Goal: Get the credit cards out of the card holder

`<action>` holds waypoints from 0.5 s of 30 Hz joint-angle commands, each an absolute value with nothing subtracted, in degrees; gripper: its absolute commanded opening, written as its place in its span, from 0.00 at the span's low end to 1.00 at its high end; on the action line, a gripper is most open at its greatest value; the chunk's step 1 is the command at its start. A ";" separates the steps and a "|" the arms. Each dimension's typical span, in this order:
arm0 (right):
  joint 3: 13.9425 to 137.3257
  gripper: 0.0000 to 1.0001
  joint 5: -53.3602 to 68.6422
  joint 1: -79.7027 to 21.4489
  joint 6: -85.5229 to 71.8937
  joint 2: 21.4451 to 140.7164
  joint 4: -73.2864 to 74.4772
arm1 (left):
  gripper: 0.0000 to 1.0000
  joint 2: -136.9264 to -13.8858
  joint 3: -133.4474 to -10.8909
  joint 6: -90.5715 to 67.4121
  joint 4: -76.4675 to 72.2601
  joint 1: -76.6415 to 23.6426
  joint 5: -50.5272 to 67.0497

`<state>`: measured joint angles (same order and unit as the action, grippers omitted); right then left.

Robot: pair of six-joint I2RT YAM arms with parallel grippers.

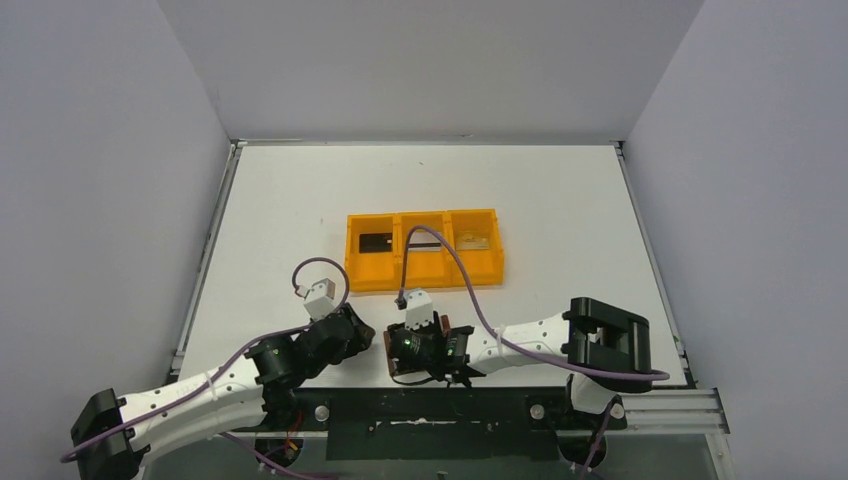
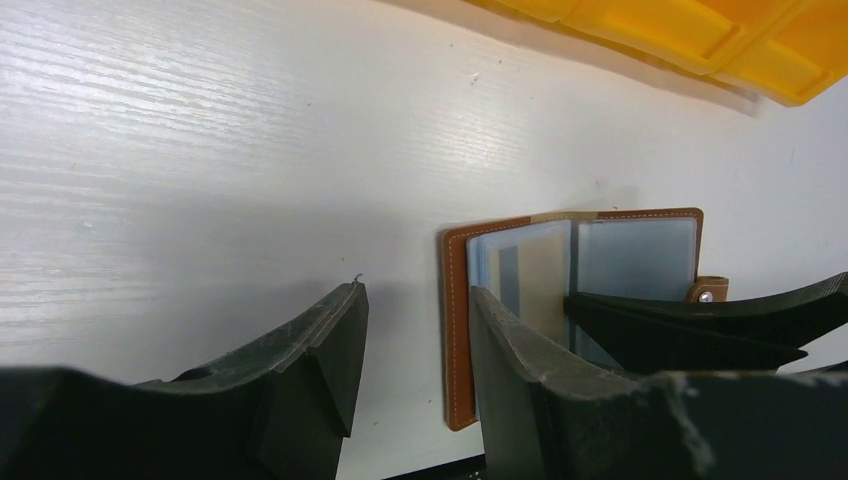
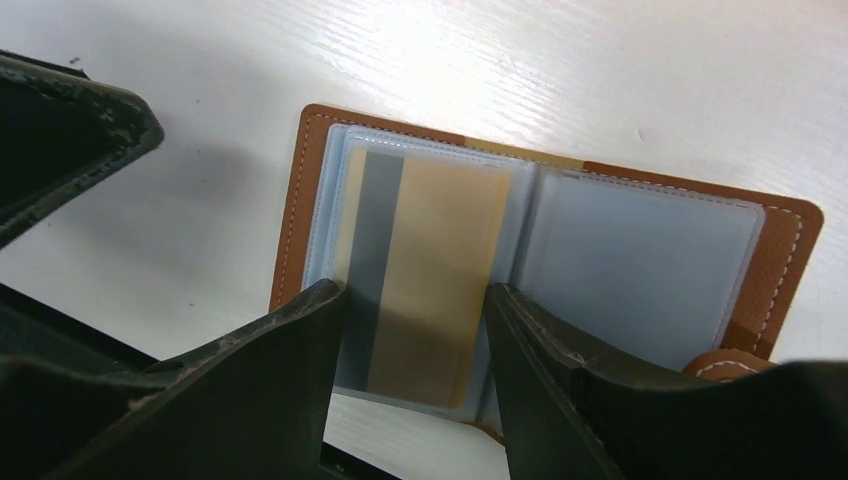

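The card holder lies open near the table's front edge, brown leather with pale blue-grey pockets. A tan-gold card with a dark stripe sits inside its left pocket. My right gripper is open, with its fingers on either side of that card's lower part, close over the pocket. My left gripper is open and empty just left of the card holder, its right finger over the holder's left edge. From above, the right gripper covers most of the holder. A black card and a silvery card lie in the orange tray.
The orange three-compartment tray stands just beyond both grippers and shows at the top of the left wrist view. The right arm's purple cable arcs over the tray's middle compartment. The black front rail runs right below the holder.
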<state>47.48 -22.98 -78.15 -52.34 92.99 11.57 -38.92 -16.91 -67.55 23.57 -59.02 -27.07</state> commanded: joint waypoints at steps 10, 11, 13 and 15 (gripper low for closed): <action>53.25 0.32 -28.59 -79.47 -57.21 98.12 19.83 | 0.42 -37.44 -17.49 -67.86 24.43 -58.17 -27.90; 52.69 0.28 -28.38 -79.47 -57.22 97.55 18.74 | 0.42 -37.50 -17.49 -67.81 24.43 -58.11 -27.86; 51.83 0.22 -28.00 -79.39 -57.28 96.30 16.77 | 0.42 -37.62 -17.49 -67.74 24.23 -58.10 -27.77; 50.83 0.15 -26.94 -78.83 -56.96 95.50 14.40 | 0.42 -37.84 -17.51 -67.54 23.88 -58.03 -27.56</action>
